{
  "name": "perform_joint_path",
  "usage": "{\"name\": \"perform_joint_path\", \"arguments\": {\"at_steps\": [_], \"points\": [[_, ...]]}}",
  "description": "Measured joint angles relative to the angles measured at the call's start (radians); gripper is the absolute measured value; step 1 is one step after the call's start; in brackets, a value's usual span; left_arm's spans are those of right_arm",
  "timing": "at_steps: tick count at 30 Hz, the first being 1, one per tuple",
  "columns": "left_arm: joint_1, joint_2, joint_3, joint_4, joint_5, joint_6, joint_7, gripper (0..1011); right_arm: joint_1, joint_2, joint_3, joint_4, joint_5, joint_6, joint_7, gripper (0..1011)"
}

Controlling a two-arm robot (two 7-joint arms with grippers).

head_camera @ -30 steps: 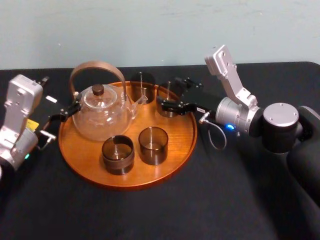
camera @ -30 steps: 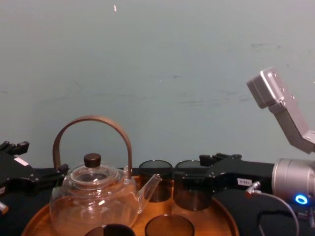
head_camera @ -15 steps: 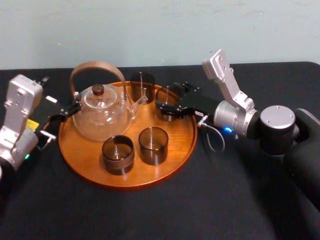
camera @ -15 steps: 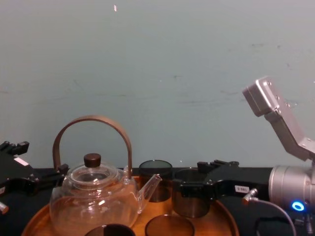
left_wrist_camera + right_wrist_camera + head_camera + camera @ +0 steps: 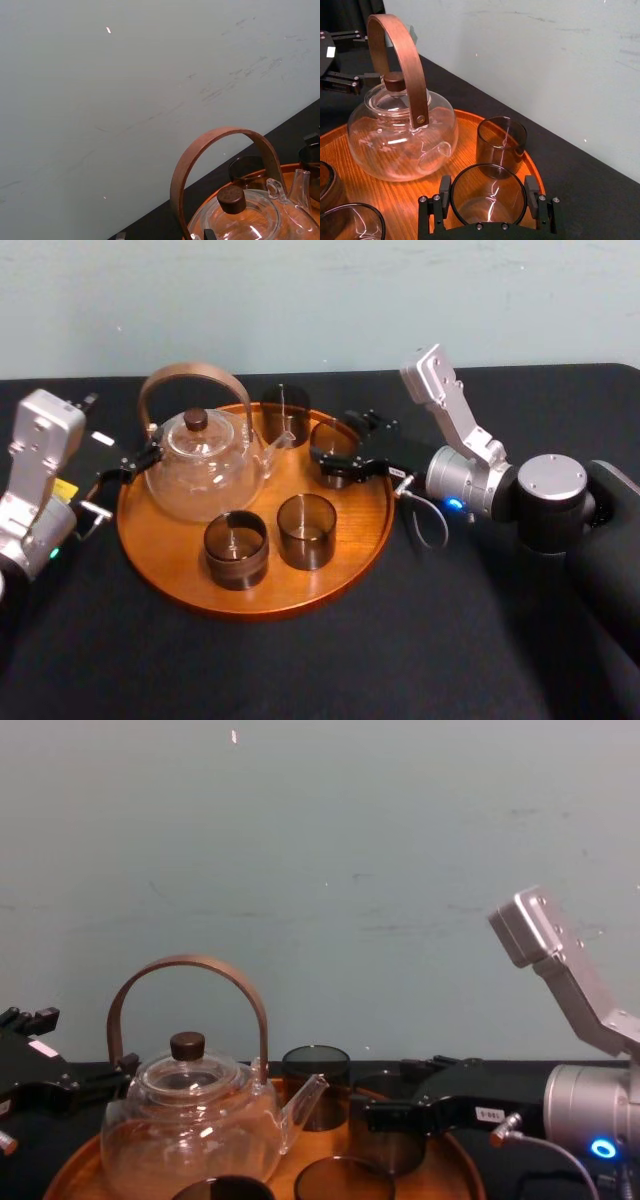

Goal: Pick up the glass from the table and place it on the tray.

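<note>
So the right hand (image 5: 338, 448) is reaching in over the back right part of the tray (image 5: 360, 515), clenched on the glass (image 5: 487, 205) with one black finger (image 5: 444, 194) pressed on each side of it. The glass is upright, inside the tray's rim and low over the wood. From the chest view I honestly can't tell if its base is touching the tray or sitting just above it.

Rest of the tray is pretty busy. There's a clear teapot (image 5: 205, 465) with a curved wooden handle on the left side of the tray. Another dark glass (image 5: 284, 412) stands at the tray's back edge, just beside the gripped one. Two more dark glasses (image 5: 306, 530) (image 5: 236, 548) stand side by side toward the tray's front.

The left hand (image 5: 130, 465) is parked just off the tray's left rim, close to the teapot, not holding anything I can see. It's released.

The tray sits on the black surface (image 5: 400, 640), which runs on well past the tray on every side but the back
</note>
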Motion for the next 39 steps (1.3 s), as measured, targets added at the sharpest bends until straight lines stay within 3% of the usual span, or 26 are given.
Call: {"name": "perform_joint_path", "arguments": {"at_steps": [23,28,39], "points": [[0.0,0.0,0.0,0.0,0.0,0.0,0.0,1010,-0.001,0.001,-0.001,-0.002,-0.002,0.009,0.0,902],[0.0,0.0,0.0,0.0,0.0,0.0,0.0,1009,-0.001,0.001,-0.001,-0.002,-0.001,0.009,0.0,997],[0.0,0.0,0.0,0.0,0.0,0.0,0.0,1009,-0.002,0.002,0.001,-0.002,0.0,0.008,0.0,1002]]}}
